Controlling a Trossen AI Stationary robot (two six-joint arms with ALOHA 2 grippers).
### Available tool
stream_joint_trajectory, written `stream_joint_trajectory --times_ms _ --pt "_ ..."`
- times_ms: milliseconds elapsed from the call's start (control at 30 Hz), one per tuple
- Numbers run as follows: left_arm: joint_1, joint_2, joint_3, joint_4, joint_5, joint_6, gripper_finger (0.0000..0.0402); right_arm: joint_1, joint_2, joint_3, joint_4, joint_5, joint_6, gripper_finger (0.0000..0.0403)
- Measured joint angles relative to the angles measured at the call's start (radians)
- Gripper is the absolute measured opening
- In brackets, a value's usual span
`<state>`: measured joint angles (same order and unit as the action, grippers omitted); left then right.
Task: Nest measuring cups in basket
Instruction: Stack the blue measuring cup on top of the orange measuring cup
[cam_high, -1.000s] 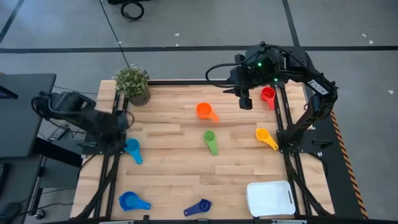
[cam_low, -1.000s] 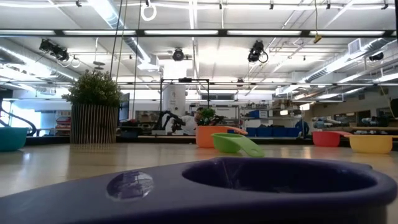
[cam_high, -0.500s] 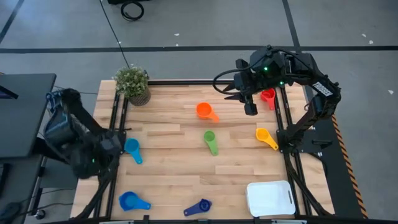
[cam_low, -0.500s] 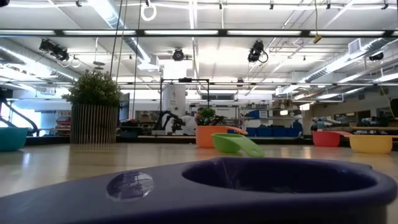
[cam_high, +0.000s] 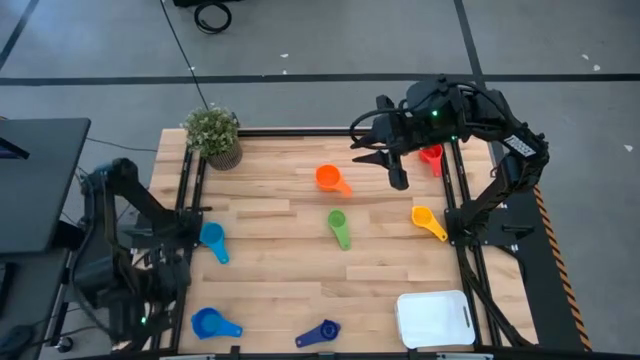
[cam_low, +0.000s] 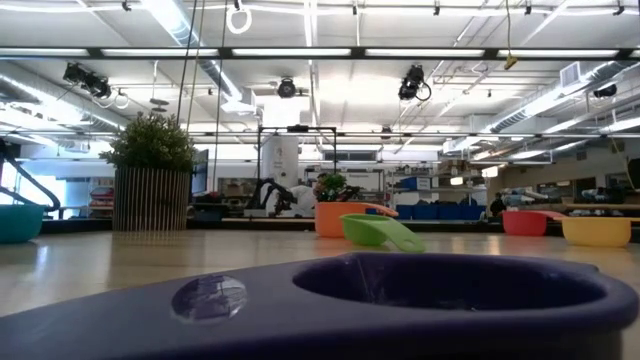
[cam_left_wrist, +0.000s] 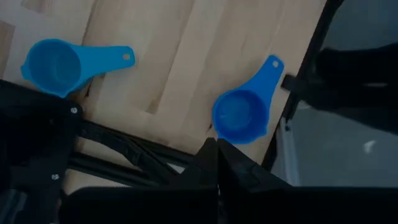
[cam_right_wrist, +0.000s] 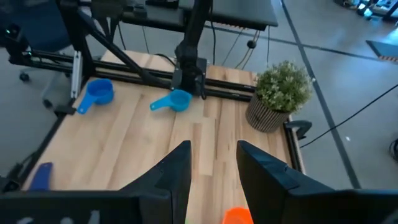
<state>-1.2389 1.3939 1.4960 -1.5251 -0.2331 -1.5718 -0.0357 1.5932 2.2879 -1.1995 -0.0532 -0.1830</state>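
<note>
Evidently unstarted: cups lie scattered, basket (cam_high: 434, 319) bare; right gripper (cam_high: 398, 180) hangs jaws apart, probably nearing orange cup (cam_high: 327, 178); left gripper (cam_left_wrist: 214, 163) closed, empty.

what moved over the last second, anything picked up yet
Nothing picked up. The left arm swung back along the table's left edge toward the near corner; its end effector is shut and empty. The right end effector shifted slightly, staying open above the table between the orange cup and red cup. All cups, the basket and plant stayed put.
</note>
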Motion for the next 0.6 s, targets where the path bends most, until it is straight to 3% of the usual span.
stream_joint_trajectory --times_ms 333,600 --pt "-0.045 0.132 0.000 -0.022 -0.030 -0.096 0.0004 0.017 0.000 0.000 -0.005 -0.001 0.032 0.0135" --pt "-0.032 0.191 0.000 -0.007 -0.014 -0.100 0.0048 0.017 0.000 0.000 -0.005 -0.001 0.031 0.0135"
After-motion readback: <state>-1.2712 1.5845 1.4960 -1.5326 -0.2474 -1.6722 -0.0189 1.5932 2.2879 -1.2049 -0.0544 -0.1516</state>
